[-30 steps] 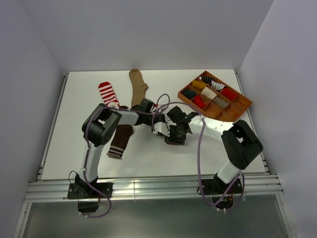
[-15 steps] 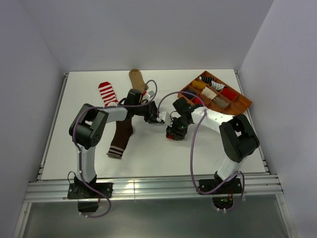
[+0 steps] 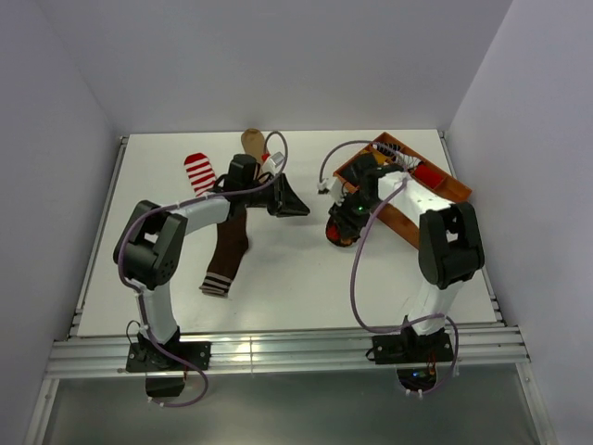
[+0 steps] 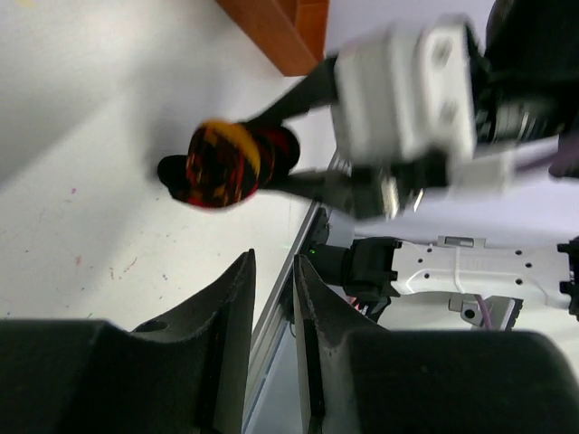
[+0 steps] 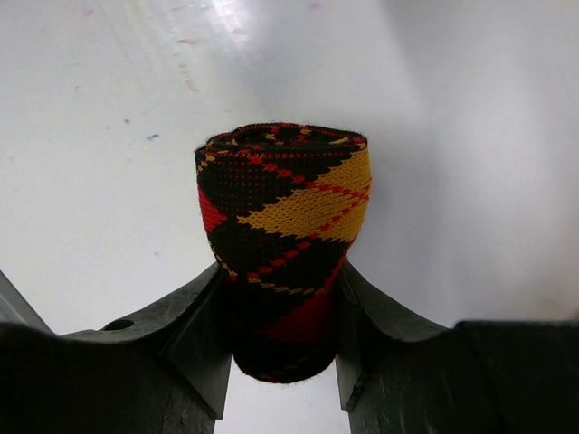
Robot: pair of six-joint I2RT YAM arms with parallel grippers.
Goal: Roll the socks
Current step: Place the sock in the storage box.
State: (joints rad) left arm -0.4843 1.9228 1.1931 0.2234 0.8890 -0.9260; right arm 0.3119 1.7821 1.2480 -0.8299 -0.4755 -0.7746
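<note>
A rolled black sock with orange-red argyle diamonds (image 5: 285, 226) is held above the white table, and my right gripper (image 5: 282, 276) is shut on its lower half. From above, this roll (image 3: 339, 234) sits just left of the tray under the right gripper (image 3: 345, 222). My left gripper (image 3: 295, 204) hovers to the roll's left, apart from it. Its fingers (image 4: 237, 298) stand a narrow gap apart with nothing between them, and its wrist view looks at the roll (image 4: 231, 165). Three flat socks lie at the back left: red-and-white striped (image 3: 200, 173), tan (image 3: 252, 141) and dark brown with a striped cuff (image 3: 225, 255).
An orange-brown divided tray (image 3: 456, 192) holding several rolled socks sits at the back right, its corner (image 4: 289, 27) close to the held roll. The left arm lies across the flat socks. The table's metal rail (image 3: 278, 348) runs along the near edge.
The right gripper has carried the rolled sock right and back, toward the tray. The left gripper has drawn away from the roll toward the back and opened slightly.
</note>
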